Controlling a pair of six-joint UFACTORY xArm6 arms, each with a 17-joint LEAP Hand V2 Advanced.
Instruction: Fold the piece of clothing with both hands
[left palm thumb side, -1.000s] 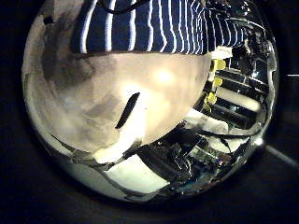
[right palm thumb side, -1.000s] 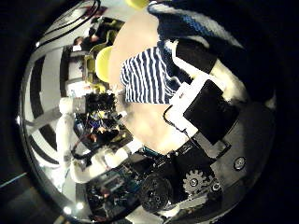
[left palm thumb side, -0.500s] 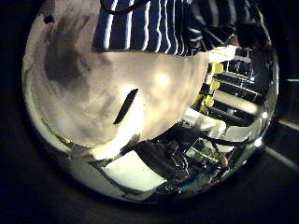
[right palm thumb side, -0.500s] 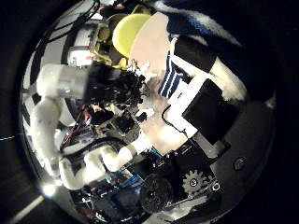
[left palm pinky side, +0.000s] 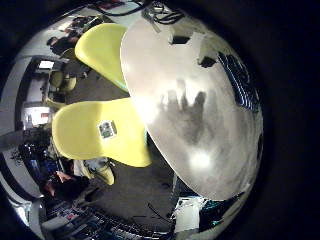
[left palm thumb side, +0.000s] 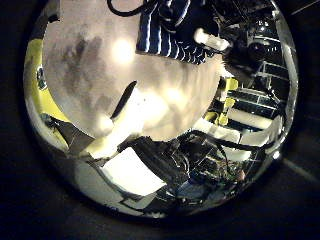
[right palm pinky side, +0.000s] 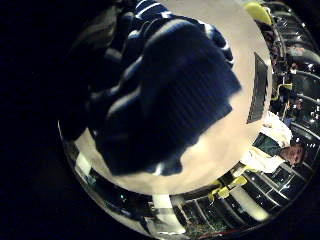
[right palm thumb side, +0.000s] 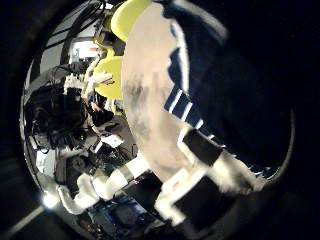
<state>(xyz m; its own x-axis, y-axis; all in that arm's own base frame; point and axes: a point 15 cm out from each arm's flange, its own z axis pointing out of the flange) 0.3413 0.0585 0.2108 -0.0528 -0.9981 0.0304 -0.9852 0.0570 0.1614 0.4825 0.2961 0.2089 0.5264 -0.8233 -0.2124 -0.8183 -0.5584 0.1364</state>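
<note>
Left little-finger view: a bare stretch of the counter (left palm pinky side: 195, 110) is seen below the palm, with a hand-shaped shade on it. Only a sliver of the striped shirt (left palm pinky side: 240, 85) shows at the counter's far rim, well apart from this palm. Two yellow chairs (left palm pinky side: 95, 130) stand beside the counter. No container is seen in any view.

Left thumb view: the shirt (left palm thumb side: 170, 35) lies bunched on the counter (left palm thumb side: 100, 70), away from the left hand. Only one white finger of the left hand (left palm thumb side: 115, 130) shows, stretched out and touching nothing – so the hand is judged spread and empty. A second, pale hand part (left palm thumb side: 212, 40) rests at the shirt's edge; whose it is cannot be told.

Right little-finger view: the shirt (right palm pinky side: 160, 90) fills most of the picture, so it is close under the right palm. Folds and a limp drape are shown – the cloth is judged soft, light and not slippery; it should be taken by pinching a hem or corner, not the bunched middle.

Right thumb view: dark cloth (right palm thumb side: 215, 80) covers much of the view, and the right hand (right palm thumb side: 215, 175) lies against it. Whether its fingers pinch the cloth cannot be told.
</note>
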